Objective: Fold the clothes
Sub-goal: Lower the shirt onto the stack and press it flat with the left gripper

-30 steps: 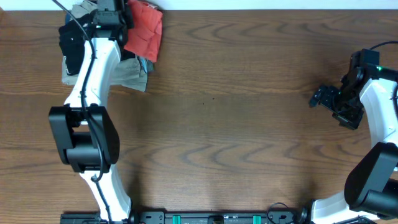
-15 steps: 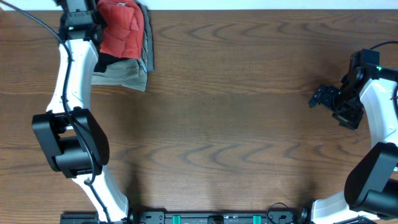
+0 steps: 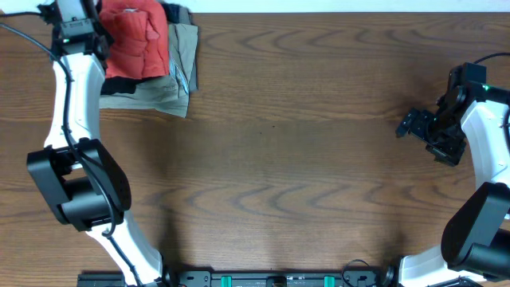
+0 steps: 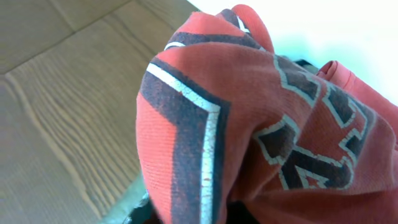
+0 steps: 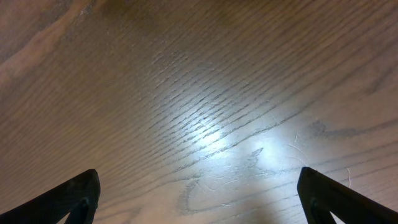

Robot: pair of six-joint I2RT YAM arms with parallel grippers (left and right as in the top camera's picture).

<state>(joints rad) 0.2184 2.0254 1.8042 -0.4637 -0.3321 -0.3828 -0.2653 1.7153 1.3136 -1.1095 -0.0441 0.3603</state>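
Coral-red T-shirt (image 3: 135, 40) is pictured folded into a compact bundle on top of the khaki trousers (image 3: 174, 76), with a strip of a black garment (image 3: 119, 84) showing between the two. The shirt is already folded and is being set on the stack of clothes. The left end effector (image 3: 89, 30) is held at the shirt's edge, just beside the trousers. Its fingers are hidden by folded cloth in the left wrist view, so whether it is closed on the fabric cannot be told. The right end effector (image 3: 414, 123) is kept well apart from the trousers, over bare tabletop (image 3: 279, 159), its fingers spread wide and nothing held between them. Settling the shirt straight on the stack is judged the first need.
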